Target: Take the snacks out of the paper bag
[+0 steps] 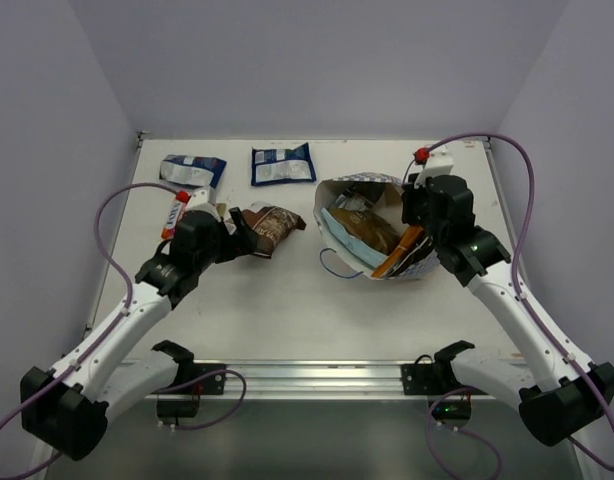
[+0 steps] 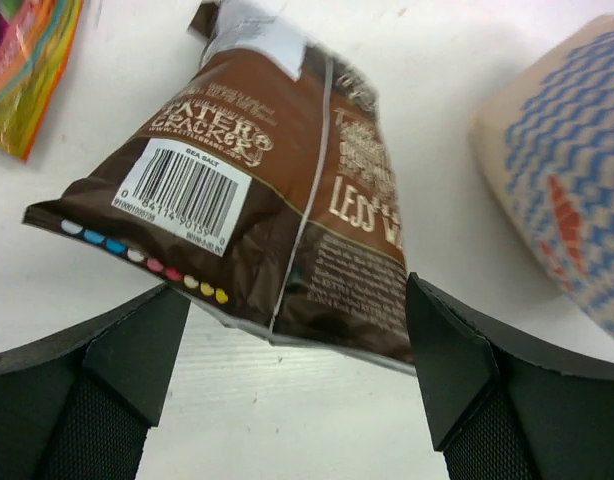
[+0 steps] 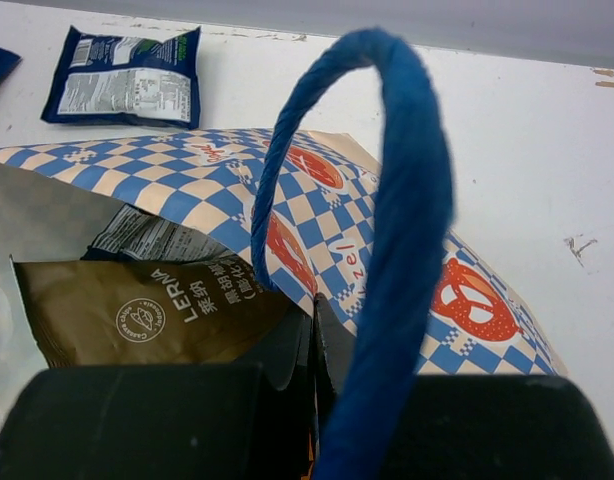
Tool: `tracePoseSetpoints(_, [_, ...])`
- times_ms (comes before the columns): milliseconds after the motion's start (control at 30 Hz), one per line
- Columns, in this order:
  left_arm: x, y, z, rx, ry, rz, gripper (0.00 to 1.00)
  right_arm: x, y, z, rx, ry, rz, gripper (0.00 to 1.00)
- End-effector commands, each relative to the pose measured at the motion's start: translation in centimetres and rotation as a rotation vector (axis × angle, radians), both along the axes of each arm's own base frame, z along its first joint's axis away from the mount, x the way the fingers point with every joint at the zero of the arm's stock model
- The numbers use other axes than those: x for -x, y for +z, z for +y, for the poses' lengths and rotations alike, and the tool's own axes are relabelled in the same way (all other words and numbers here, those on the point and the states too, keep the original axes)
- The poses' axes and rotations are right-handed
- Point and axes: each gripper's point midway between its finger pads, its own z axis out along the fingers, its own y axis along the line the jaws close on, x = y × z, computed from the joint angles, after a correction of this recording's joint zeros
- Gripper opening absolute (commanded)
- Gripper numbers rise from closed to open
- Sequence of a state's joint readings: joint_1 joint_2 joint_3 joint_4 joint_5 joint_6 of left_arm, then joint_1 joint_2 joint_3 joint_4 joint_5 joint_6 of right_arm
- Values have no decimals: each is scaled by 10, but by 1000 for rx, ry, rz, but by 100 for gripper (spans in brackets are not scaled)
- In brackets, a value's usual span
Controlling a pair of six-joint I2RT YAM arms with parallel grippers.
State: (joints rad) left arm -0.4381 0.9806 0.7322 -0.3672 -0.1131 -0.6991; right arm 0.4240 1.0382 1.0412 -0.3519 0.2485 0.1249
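Observation:
The paper bag (image 1: 339, 190) leans open at centre right, with packets inside: an olive-tan one (image 1: 372, 230) and an orange one (image 1: 399, 256). My right gripper (image 1: 419, 222) is shut on the bag's right rim; in the right wrist view the jaws (image 3: 315, 340) pinch the checkered wall (image 3: 217, 175) beside the blue cord handle (image 3: 407, 250) and the olive-tan packet (image 3: 137, 315). My left gripper (image 1: 237, 228) is open. A dark brown chip bag (image 1: 270, 224) is falling towards the table just ahead of its fingertips (image 2: 295, 322), its near edge (image 2: 287, 200) between them.
Two blue-and-white packets (image 1: 192, 170) (image 1: 283, 165) lie at the back of the table. A red-and-yellow packet (image 1: 174, 213) lies left of my left gripper and shows in the left wrist view (image 2: 27, 60). Walls close the table on three sides.

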Motion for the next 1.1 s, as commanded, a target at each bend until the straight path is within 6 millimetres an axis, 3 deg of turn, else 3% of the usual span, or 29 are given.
tracePoseSetpoints(0, [-8, 80, -4, 4, -94, -277, 95, 8, -3, 6, 17, 56, 23, 0])
tracePoseSetpoints(33, [-7, 103, -9, 10, -136, -329, 93, 7, -1, 7, 21, 61, 21, 0])
tracePoseSetpoints(100, [-2, 122, -26, -4, -273, -376, 93, 8, -1, 12, 34, 82, 22, 0])
tracePoseSetpoints(133, [1, 141, -37, 1, -327, -418, 93, 8, 1, 13, 37, 83, 19, 0])
tracePoseSetpoints(167, [3, 146, -47, -10, -370, -432, 93, 8, 2, 15, 38, 90, 17, 0])
tracePoseSetpoints(200, [8, 144, -69, -57, -450, -441, 93, 9, 2, 16, 43, 98, 21, 0])
tracePoseSetpoints(233, [12, 156, -83, -80, -486, -475, 93, 9, 3, 18, 43, 101, 21, 0])
tracePoseSetpoints(267, [11, 149, -99, -125, -517, -468, 94, 9, 4, 18, 47, 105, 21, 0])
tracePoseSetpoints(300, [23, 151, -121, -183, -584, -504, 94, 10, 4, 19, 52, 108, 22, 0])
tracePoseSetpoints(333, [25, 162, -133, -192, -610, -534, 95, 10, 6, 21, 54, 117, 20, 0])
tracePoseSetpoints(367, [23, 152, -147, -216, -644, -519, 95, 10, 7, 21, 56, 120, 18, 0])
tracePoseSetpoints(400, [28, 160, -160, -225, -700, -555, 94, 10, 7, 21, 58, 120, 19, 0])
tracePoseSetpoints(533, [26, 166, -192, -287, -792, -665, 90, 12, 9, 26, 67, 157, 15, 0])
tracePoseSetpoints(633, [21, 164, -208, -332, -853, -732, 87, 14, 13, 26, 81, 172, 14, 0])
tracePoseSetpoints(767, [8, 141, -223, -418, -901, -742, 85, 15, 22, 27, 82, 185, 4, 0])
tracePoseSetpoints(1067, [-28, 104, -227, -511, -840, -738, 79, 17, 31, 32, 95, 234, -8, 0])
